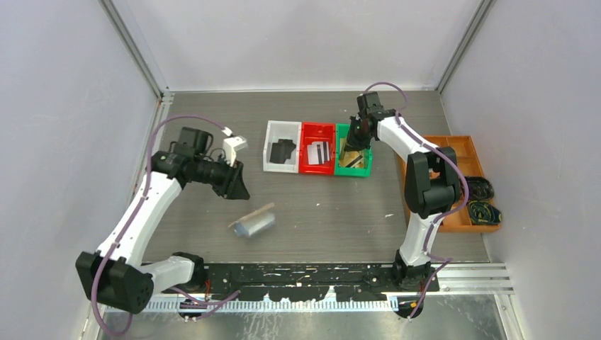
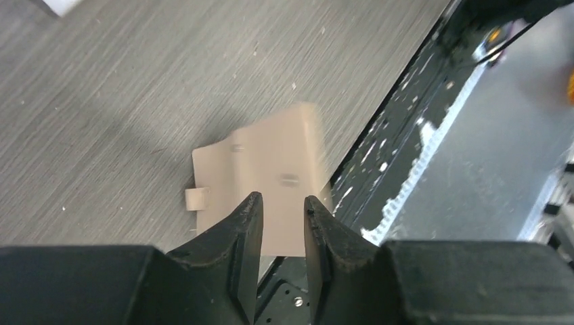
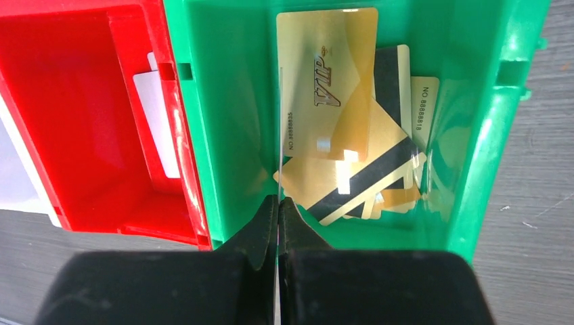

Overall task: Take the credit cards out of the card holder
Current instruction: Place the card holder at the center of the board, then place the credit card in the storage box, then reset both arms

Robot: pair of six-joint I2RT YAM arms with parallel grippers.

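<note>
**Left gripper** (image 2: 279, 202): fingers part-way apart, nothing between them.

**Card holder** (image 1: 254, 223): is in mid-air, falling to the table (image 1: 319, 212), left of middle and toward the near edge.
- It is apart from the left gripper, on the gripper's near-right side in the top view.
- Its long axis runs diagonally, near-left to far-right.
- In the left wrist view it shows tan and blurred beyond the fingertips, so detail is unreliable.
- The left arm is clearly the nearer one. I judge any re-grasp falls to it, reaching down and toward the near edge.

**Right gripper** (image 3: 278, 203): fingers pressed together over the green bin (image 3: 223, 135), in the far half of the table and well apart from the holder. A thin pale line runs up from between them and reads as an edge-on card (image 3: 279, 179), pinched.

**Counts**
- Card holder: 1.
- Bins: 3 in a row — white bin (image 1: 269, 145), red bin (image 3: 81, 183), green bin.
- Gold cards (image 3: 328, 81) in the green bin: at least four, overlapping.
- White card (image 3: 159, 122) in the red bin: one seen from the wrist.
- Black cards (image 1: 283, 150) in the white bin: number not resolvable.
- Cards left inside the holder: cannot tell.
</note>
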